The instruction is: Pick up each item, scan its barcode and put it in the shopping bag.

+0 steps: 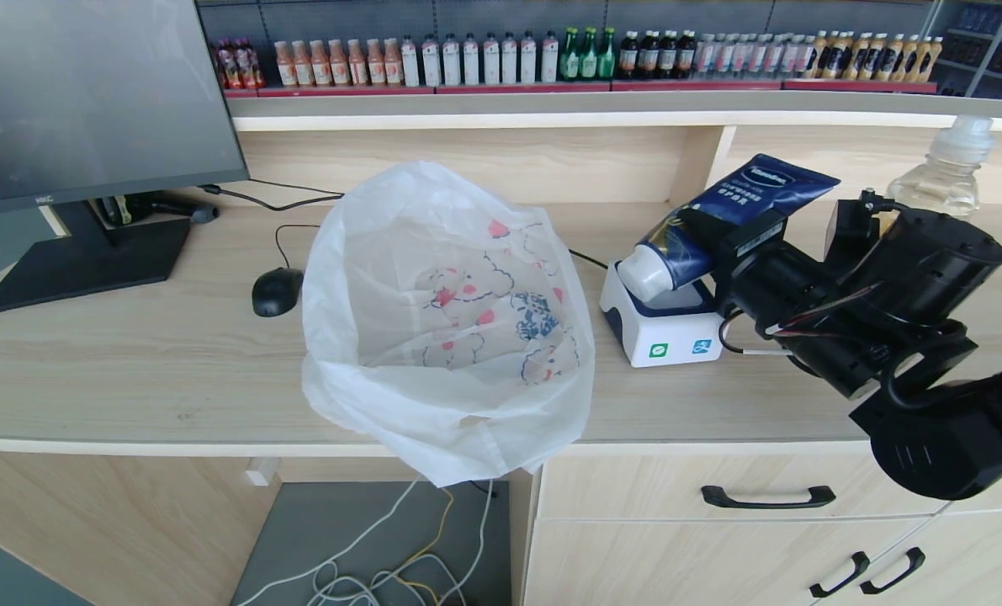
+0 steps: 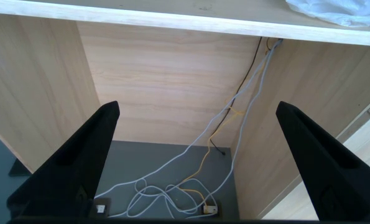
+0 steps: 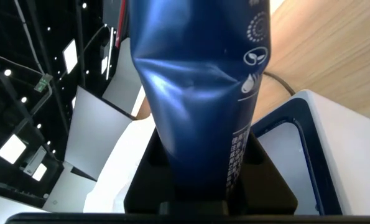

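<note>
The right tool (image 1: 740, 240) is clamped on a dark blue tube (image 1: 723, 223), gripping it around the middle. The tube hangs tilted just above the scanner (image 1: 665, 332), with its white cap pointing down at the scanner's blue top (cap and top look nearly touching, but I cannot tell whether they meet). The scanner itself is a small white box standing on the wooden bench (image 1: 130, 362).

The white shopping bag (image 1: 332, 278) stands open just to the left of the scanner, its lower edge spilling over the bench's front. Farther left of the scanner, beyond the bag, lie a black mouse (image 1: 277, 290) and the foot of a monitor (image 1: 88, 93). A clear bottle (image 1: 946, 172) stands behind and to the right of the scanner.

The left tool (image 2: 197, 109) sits lower than the scanner, in front of the bench at about the height of its top, its two fingers spread wide with nothing between them; loose cables (image 2: 172, 193) lie on the floor beyond it.
</note>
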`<state>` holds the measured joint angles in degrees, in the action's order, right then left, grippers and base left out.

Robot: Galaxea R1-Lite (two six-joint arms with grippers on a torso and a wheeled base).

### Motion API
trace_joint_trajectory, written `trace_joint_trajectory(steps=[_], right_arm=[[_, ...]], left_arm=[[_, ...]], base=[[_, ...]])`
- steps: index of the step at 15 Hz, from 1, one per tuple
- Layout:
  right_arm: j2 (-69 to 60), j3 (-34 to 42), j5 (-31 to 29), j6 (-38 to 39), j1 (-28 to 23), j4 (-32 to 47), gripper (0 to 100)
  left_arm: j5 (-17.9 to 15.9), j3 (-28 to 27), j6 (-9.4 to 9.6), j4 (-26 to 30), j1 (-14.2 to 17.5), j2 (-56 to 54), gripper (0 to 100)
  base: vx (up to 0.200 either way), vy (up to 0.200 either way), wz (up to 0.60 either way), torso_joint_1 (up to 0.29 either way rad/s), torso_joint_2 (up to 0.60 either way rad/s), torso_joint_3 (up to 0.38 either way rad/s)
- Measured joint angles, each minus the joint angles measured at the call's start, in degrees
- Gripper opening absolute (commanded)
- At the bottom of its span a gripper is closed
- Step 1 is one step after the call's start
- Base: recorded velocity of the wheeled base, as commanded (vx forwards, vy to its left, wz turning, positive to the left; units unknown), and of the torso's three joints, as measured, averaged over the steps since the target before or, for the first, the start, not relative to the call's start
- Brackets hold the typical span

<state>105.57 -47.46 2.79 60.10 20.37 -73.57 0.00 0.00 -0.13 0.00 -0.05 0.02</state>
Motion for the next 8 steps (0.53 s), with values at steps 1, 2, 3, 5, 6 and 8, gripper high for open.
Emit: trace_joint_trajectory(steps=[1, 2, 3, 5, 6, 8], right_arm=[[0.07, 0.02, -0.01, 0.41, 0.0, -0.02, 0], [0.11, 0.07, -0.06, 1.16, -0.01, -0.05, 0], [0.11, 0.07, -0.11, 1.4, -0.01, -0.05, 0], [0.07, 0.07, -0.11, 1.43, -0.06, 0.02, 0], [-0.02, 0.05, -0.06, 1.45, -0.11, 0.16, 0], [-0.44, -0.24, 0.02, 1.38, -0.15, 0.49, 0]], left_arm=[[0.0, 0.0, -0.02, 0.0, 0.0, 0.0, 100], [0.0, 0.0, -0.02, 0.0, 0.0, 0.0, 100], [0.0, 0.0, -0.02, 0.0, 0.0, 0.0, 100], [0.0, 0.0, -0.02, 0.0, 0.0, 0.0, 100], [0.0, 0.0, -0.02, 0.0, -0.02, 0.0, 100], [0.0, 0.0, -0.02, 0.0, -0.05, 0.0, 100]], base=[[0.0, 0.0, 0.0, 0.0, 0.0, 0.0], [0.0, 0.0, 0.0, 0.0, 0.0, 0.0], [0.0, 0.0, 0.0, 0.0, 0.0, 0.0], [0.0, 0.0, 0.0, 0.0, 0.0, 0.0], [0.0, 0.0, 0.0, 0.0, 0.0, 0.0], [0.0, 0.0, 0.0, 0.0, 0.0, 0.0]])
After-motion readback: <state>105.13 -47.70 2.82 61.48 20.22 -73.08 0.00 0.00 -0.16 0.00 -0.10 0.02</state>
